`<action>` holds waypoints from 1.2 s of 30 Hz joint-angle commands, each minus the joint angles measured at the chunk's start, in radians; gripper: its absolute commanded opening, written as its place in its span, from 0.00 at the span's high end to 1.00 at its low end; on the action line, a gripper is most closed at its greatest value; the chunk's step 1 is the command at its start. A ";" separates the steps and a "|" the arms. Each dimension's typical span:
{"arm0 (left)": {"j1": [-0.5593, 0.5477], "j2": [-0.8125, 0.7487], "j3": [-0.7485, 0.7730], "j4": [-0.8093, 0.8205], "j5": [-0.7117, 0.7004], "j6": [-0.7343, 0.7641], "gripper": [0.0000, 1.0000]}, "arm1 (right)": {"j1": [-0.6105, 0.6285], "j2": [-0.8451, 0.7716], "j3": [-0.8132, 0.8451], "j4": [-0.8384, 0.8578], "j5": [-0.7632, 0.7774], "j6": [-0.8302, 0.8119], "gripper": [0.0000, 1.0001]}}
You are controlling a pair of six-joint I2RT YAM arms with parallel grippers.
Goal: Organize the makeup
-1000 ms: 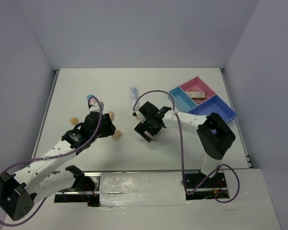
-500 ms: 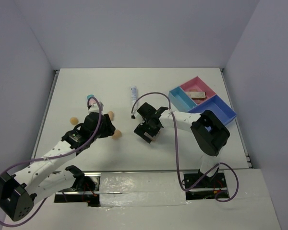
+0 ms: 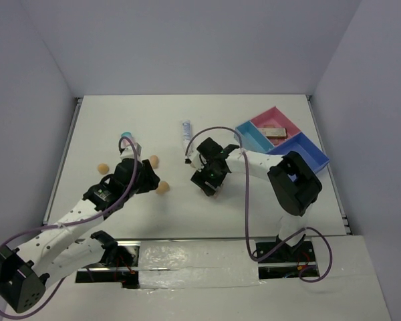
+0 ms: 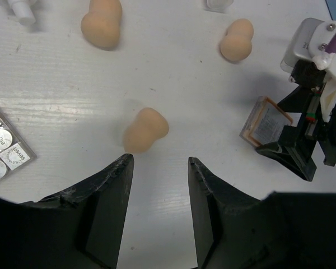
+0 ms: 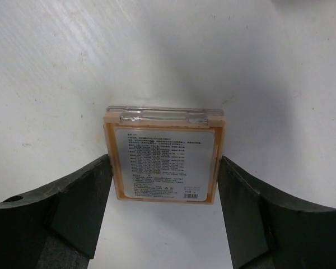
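My right gripper [image 5: 165, 168] is shut on an orange-brown eyeshadow palette [image 5: 165, 154], label side up, just above the table; it also shows in the top view [image 3: 214, 189]. My left gripper [image 4: 158, 162] is open and empty, with a peach sponge [image 4: 145, 130] just beyond its left fingertip. Two more peach sponges [image 4: 102, 22] [image 4: 236, 40] lie farther off. A grey palette [image 4: 3, 147] lies at the left. The white tube with blue print [image 3: 186, 129] and the teal-capped tube [image 3: 127, 138] lie toward the back.
The blue and pink divided tray [image 3: 306, 152] stands at the back right, with a brown palette [image 3: 276, 132] in its pink compartment. My right arm [image 4: 311, 112] is close to the right of my left gripper.
My right gripper has turned and shifted a little toward the back with the palette between its fingers. My left gripper has shifted slightly near the closest sponge.
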 commanded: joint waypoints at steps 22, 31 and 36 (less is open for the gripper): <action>0.047 0.010 -0.015 0.043 0.026 -0.018 0.44 | -0.706 -0.020 0.529 -0.123 -0.165 0.003 0.75; 0.072 -0.012 -0.028 0.017 0.010 -0.030 0.39 | -0.789 0.123 0.564 -0.126 -0.084 -0.022 0.55; 0.092 -0.016 -0.032 0.011 0.009 -0.042 0.31 | -0.825 0.188 0.589 -0.152 -0.094 -0.009 0.37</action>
